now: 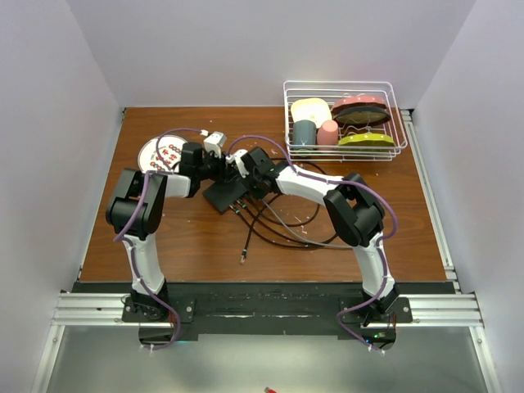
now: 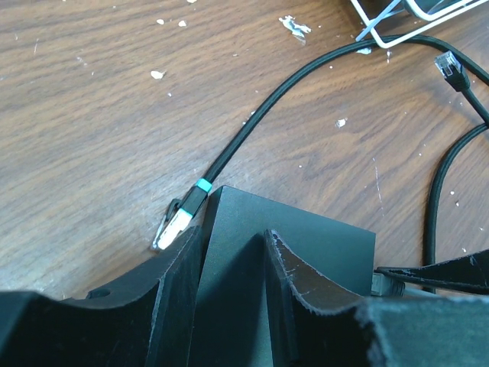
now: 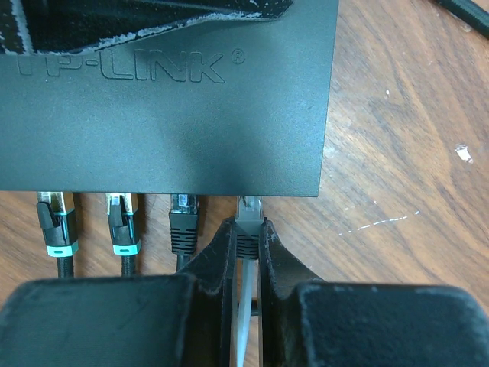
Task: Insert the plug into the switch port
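Note:
The switch (image 3: 168, 115) is a flat matte-black box marked TP-LINK, lying on the wooden table (image 1: 223, 196). In the left wrist view its body (image 2: 306, 237) sits between my left gripper's (image 2: 233, 283) two fingers, which press on both of its sides. My right gripper (image 3: 247, 229) is shut on a grey plug (image 3: 248, 208) with a grey cable. The plug's clear tip sits at the mouth of the right-most port on the switch's near edge. Three other plugs (image 3: 122, 222) sit in the ports to its left. From above, both grippers meet at the switch, left (image 1: 218, 170) and right (image 1: 242, 182).
Black cables (image 1: 278, 217) loop across the table to the right of the switch. A loose teal-banded plug (image 2: 182, 216) lies against the switch's far corner, and another (image 2: 449, 67) lies further off. A white wire rack (image 1: 344, 119) with cups and dishes stands back right. A round white plate (image 1: 160, 151) lies back left.

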Controlling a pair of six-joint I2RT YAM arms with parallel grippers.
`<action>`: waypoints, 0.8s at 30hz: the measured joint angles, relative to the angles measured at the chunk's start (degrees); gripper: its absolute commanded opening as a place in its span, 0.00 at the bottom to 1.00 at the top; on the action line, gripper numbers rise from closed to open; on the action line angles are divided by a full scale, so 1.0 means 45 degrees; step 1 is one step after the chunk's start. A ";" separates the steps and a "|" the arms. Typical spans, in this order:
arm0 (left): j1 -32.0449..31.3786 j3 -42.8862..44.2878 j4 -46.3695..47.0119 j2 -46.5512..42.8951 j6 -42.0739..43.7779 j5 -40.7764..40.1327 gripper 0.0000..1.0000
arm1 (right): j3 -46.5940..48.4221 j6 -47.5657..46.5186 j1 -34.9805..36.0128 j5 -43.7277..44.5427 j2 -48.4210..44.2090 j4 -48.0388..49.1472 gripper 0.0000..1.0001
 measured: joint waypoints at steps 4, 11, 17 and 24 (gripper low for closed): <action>-0.0053 0.0131 -0.0005 0.0102 0.0034 0.0000 0.17 | 0.0005 -0.0044 -0.0073 -0.0005 0.0000 0.0010 0.00; -0.0092 0.0228 0.0073 0.0223 0.0039 0.0000 0.11 | 0.0078 0.0019 -0.0233 -0.0121 0.0029 0.0044 0.00; -0.0092 0.0228 0.0214 0.0272 0.0063 -0.0058 0.08 | 0.0340 0.0136 -0.0325 -0.0272 0.0185 -0.0034 0.00; -0.0092 0.0228 0.0330 0.0277 0.0233 -0.0282 0.07 | 0.0947 0.0165 -0.0398 -0.0423 0.0578 -0.0345 0.00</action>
